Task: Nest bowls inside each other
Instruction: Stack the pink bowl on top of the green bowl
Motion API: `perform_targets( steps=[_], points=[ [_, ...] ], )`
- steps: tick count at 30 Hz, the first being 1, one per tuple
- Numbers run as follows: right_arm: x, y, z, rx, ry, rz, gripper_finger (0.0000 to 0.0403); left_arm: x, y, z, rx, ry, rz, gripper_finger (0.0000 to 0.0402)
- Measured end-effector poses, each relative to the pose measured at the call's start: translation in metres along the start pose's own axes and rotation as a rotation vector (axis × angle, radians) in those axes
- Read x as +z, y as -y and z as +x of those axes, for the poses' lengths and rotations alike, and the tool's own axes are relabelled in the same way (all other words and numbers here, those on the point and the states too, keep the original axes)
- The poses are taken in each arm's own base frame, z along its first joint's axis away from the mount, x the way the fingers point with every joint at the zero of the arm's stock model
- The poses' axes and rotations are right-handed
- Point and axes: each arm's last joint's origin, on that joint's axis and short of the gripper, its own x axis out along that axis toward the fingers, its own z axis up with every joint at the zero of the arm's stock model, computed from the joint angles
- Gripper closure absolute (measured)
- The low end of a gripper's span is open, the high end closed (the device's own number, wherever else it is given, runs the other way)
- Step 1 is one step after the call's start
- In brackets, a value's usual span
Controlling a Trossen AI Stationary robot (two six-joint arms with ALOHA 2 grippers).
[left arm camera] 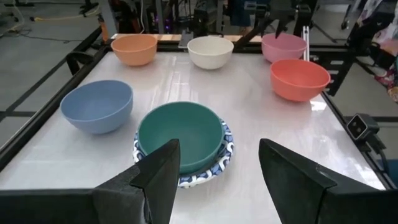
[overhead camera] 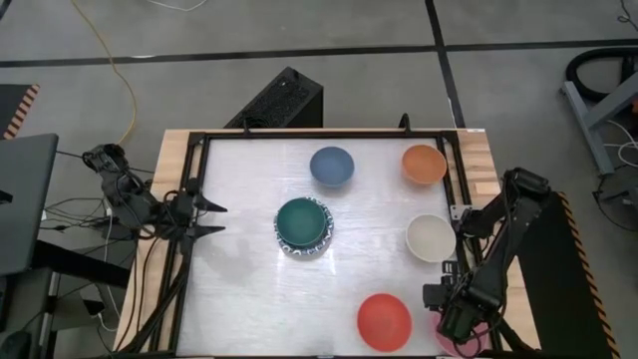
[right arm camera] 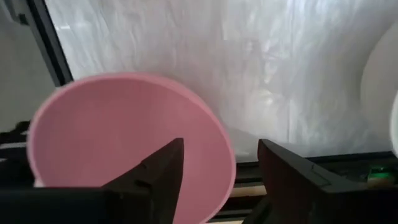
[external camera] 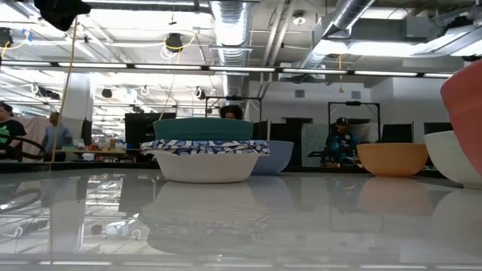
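Observation:
A green bowl (overhead camera: 302,220) sits nested in a white bowl with a blue patterned rim (overhead camera: 303,246) at the table's middle. Blue (overhead camera: 331,166), orange (overhead camera: 424,164), cream (overhead camera: 430,237) and red (overhead camera: 384,321) bowls stand singly on their bases. The pink bowl (right arm camera: 124,137) stands at the table's near right corner. My right gripper (right arm camera: 221,144) hangs open over it, pointing down, one finger above its hollow and one outside its rim. At the table's left edge my left gripper (left arm camera: 219,144) stands open with nothing between its fingers and points toward the green bowl (left arm camera: 180,132). My right gripper stands astride the pink bowl's rim (right arm camera: 229,163), with one finger (right arm camera: 163,168) over the inside and the other (right arm camera: 292,174) outside. I cannot tell whether either finger touches the bowl. The bowl rests upright on its base.
A black frame rail (overhead camera: 199,179) runs round the white table top; the pink bowl stands close to it on the right. Bare table lies between the nested pair and the near edge. People and equipment show in the room beyond the table.

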Motion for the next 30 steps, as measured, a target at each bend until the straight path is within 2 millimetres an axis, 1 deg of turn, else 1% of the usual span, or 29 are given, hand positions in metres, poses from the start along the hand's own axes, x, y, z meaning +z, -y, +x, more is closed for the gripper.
perform_targets(
  steps=[4,10,20,30],
  points=[
    [0.000,0.003,0.010,-0.008,-0.003,-0.006,0.0183,-0.001,0.003,0.003,0.005,-0.015,0.011,0.0194],
    [-0.001,0.004,0.016,-0.012,-0.006,-0.022,0.0184,-0.001,0.005,0.005,0.007,-0.023,0.016,0.0194],
    [-0.002,0.010,0.033,-0.028,-0.023,-0.048,0.0184,-0.001,0.005,0.005,0.008,-0.023,0.010,0.0194],
    [-0.002,0.010,0.048,0.014,-0.010,-0.086,0.0189,-0.001,0.005,0.005,0.008,-0.023,0.009,0.0194]
  ],
)
